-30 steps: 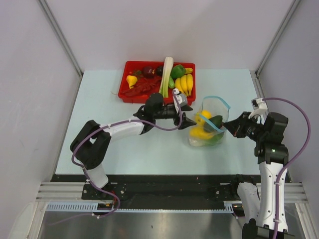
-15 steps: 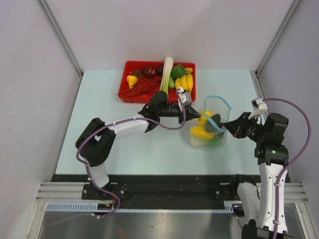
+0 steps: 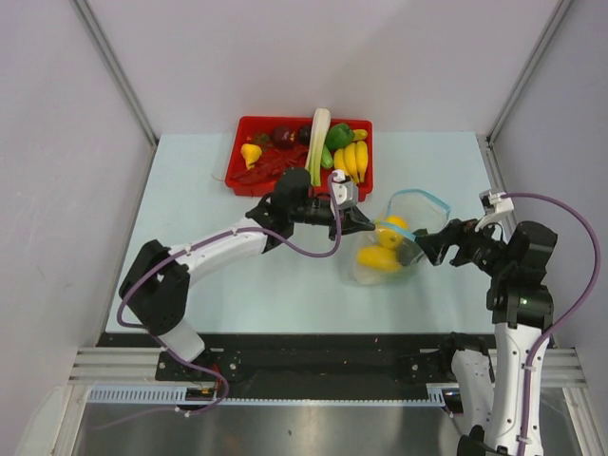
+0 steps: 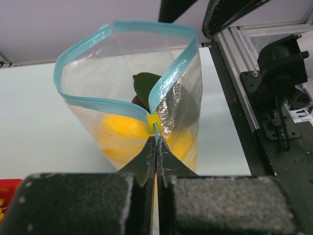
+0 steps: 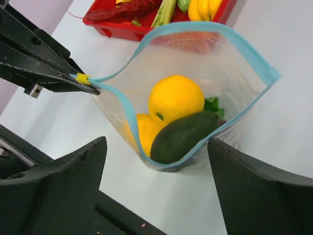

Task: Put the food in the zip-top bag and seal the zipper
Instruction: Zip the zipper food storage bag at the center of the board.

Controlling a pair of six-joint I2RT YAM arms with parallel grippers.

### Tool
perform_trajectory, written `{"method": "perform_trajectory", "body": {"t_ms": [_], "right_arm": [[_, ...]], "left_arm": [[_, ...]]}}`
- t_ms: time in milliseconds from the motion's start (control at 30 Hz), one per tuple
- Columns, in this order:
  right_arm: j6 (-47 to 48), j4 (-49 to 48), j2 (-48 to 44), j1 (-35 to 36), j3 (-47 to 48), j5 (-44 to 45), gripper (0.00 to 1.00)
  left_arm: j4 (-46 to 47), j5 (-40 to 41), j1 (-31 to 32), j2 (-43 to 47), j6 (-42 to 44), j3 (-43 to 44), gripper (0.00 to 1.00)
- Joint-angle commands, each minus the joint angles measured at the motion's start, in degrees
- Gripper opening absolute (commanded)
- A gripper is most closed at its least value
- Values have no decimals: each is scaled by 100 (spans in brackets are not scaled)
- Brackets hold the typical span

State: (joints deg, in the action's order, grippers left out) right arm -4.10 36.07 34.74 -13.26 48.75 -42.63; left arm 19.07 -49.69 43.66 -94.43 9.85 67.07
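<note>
The clear zip-top bag [image 3: 391, 249] stands on the table with its mouth gaping. Its blue zipper [image 4: 80, 100] forms an open loop. Inside lie yellow fruit [image 5: 176, 98], a dark green piece [image 5: 183, 134] and a bit of leafy green. My left gripper [image 4: 155, 147] is shut on the zipper's end, right below its small yellow slider [image 4: 154, 119]. From above, the left gripper [image 3: 366, 225] sits at the bag's left side. My right gripper [image 5: 156, 149] is open, a finger on either side of the bag's near end without touching it; from above the right gripper [image 3: 423, 249] is at the bag's right.
The red tray [image 3: 249, 128] at the back of the table holds more toy food: bananas [image 3: 353, 160], a green pepper [image 3: 338, 136], a long white-green stalk [image 3: 317, 142], red pieces and a small yellow fruit [image 3: 251, 152]. Light walls close in both sides.
The left gripper moved in and shut on the zipper's end. The right gripper, which was shut on the bag's right edge, has opened and let go.
</note>
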Motion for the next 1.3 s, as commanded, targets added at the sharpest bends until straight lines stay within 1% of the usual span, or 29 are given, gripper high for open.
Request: {"method": "perform_trajectory", "body": {"t_ms": [0,100,167,233,267,333,367,400,433,467,500,567,600,700,767,967,1067,1133,1267], "right_arm": [[540,-645,67,-2,337,-525,90],[892,-987,164,51,381,-965,90],[1216,-1269,287,217,416,-1238,89],[1498,-1410,445,602,451,-1239,88],[1839,-1393,498,805,521,-1221,85],[2201,-1244,638,1209,574,-1037,82],[2368,-1182,665,1716,591,-958,79],[2709,-1121,709,1939,609,-766,77],[2843,-1111,736,2176,600,-660,75],[2975,-1137,840,2552,609,-537,71],[3194,-1190,893,2774,609,-275,70],[3450,-1252,1025,3230,609,-45,65],[3547,-1330,1052,3346,609,165,64],[3846,-1480,1122,3557,609,290,57],[3951,-1524,1123,3567,600,238,53],[4251,-1463,1219,3716,635,124,50],[4373,-1262,1237,3848,723,1,50],[4487,-1059,1245,3988,732,27,50],[4567,-1041,1360,4068,785,80,49]], "left_arm": [[-544,-392,2,452,684,113,0],[-808,-419,2,522,1009,87,0],[-878,-427,2,575,1072,78,0],[-958,-419,2,636,1177,26,0],[-949,-392,2,654,1177,17,0],[-975,-357,2,707,1169,-1,0],[-975,-348,2,724,1177,-18,0],[-949,-331,2,751,1160,-62,0],[-906,-322,2,777,1151,-88,0],[-896,-322,2,838,1160,-115,0],[-870,-304,2,882,1169,-211,0],[-791,-322,-7,1031,1186,-308,0],[-791,-339,-7,1067,1212,-369,0],[-905,-383,-7,1190,1352,-422,0],[-958,-383,-7,1225,1397,-449,0],[-1037,-506,-24,1278,1581,-458,0],[-1230,-542,-15,1304,1757,-405,0],[-1265,-568,-15,1331,1793,-396,0],[-1353,-603,-15,1331,1828,-309,0]]}}
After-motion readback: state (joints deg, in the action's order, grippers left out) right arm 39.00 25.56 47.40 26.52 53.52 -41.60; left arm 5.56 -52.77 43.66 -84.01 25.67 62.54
